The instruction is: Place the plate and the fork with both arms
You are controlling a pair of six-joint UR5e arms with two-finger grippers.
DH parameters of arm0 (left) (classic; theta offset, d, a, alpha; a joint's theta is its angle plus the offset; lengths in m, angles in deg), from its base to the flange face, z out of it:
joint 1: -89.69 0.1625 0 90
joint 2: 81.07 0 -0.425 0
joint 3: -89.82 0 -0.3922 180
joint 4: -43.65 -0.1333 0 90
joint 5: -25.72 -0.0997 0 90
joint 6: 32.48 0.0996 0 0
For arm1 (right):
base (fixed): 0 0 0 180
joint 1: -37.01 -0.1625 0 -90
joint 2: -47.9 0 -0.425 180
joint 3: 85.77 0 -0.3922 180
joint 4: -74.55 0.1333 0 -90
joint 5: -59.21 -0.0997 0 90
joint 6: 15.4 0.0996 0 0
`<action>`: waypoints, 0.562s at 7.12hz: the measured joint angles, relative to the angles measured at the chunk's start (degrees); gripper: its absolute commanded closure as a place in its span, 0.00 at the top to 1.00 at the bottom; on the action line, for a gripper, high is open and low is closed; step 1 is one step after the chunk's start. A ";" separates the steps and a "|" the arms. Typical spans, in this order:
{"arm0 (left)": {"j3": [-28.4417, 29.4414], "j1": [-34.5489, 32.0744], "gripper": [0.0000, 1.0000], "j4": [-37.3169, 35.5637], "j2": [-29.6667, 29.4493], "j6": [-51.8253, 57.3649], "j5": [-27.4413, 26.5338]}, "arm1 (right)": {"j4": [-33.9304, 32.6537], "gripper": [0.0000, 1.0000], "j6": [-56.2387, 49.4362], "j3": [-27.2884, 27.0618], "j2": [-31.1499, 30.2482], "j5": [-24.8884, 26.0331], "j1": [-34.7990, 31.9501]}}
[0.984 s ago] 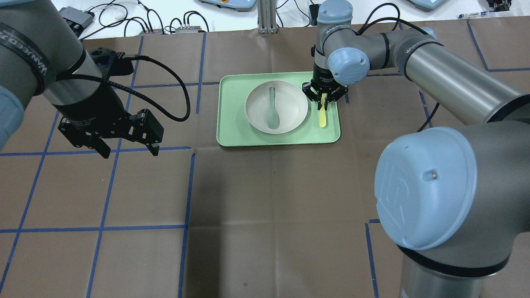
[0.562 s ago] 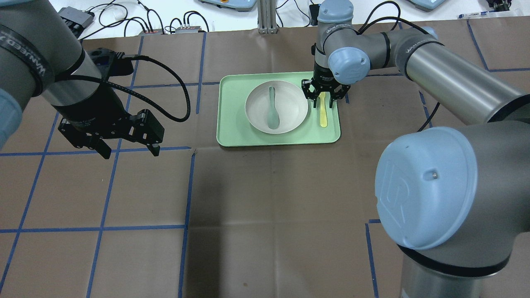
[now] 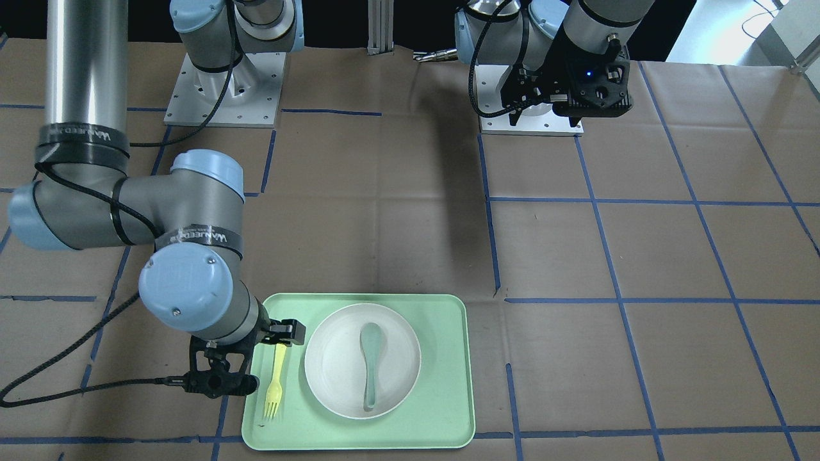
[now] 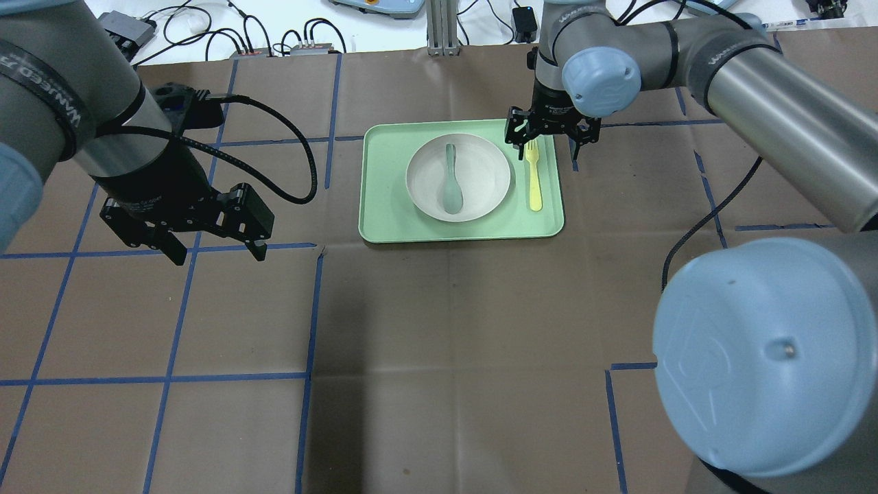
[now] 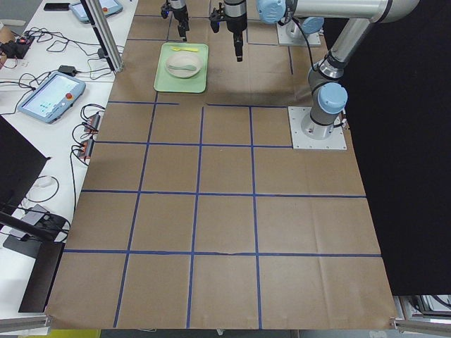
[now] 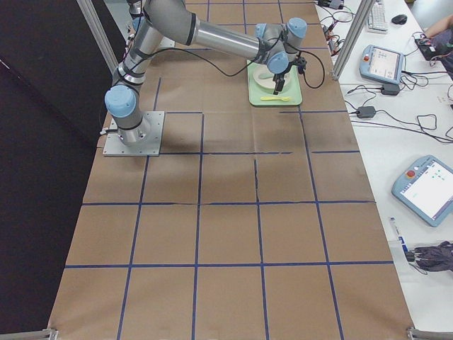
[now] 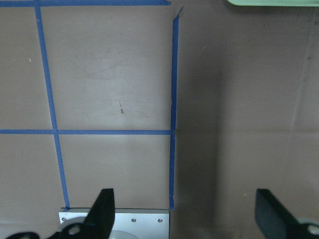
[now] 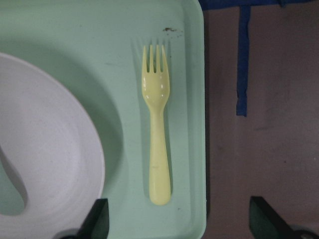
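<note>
The off-white plate [image 4: 483, 180] lies on the mint-green tray [image 4: 370, 206] with a grey-green spoon [image 4: 449, 180] in it. The pale-yellow fork [image 4: 534, 178] lies flat on the tray, right of the plate, tines toward the far edge. My right gripper [image 4: 552, 140] is open and empty, raised above the fork's tines. In the right wrist view the fork [image 8: 156, 134] lies free below the spread fingers [image 8: 97, 219], beside the plate [image 8: 45, 149]. My left gripper [image 4: 216, 254] is open and empty, hovering over bare table left of the tray.
The table is covered in brown paper with blue tape lines [image 4: 312, 309]. Cables and small boxes [image 4: 288, 48] lie beyond the far edge. The left wrist view shows paper, a tray edge and part of a white robot base plate.
My right gripper has let go of the fork, opened and risen toward the tray's far edge. The fork now lies flat on the tray. The left arm has barely moved.
</note>
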 measured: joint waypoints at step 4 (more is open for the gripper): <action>0.02 0.02 1.00 -0.06 -0.05 0.00 0.10 | 14.27 1.00 -11.14 -5.02 -18.03 0.16 5.92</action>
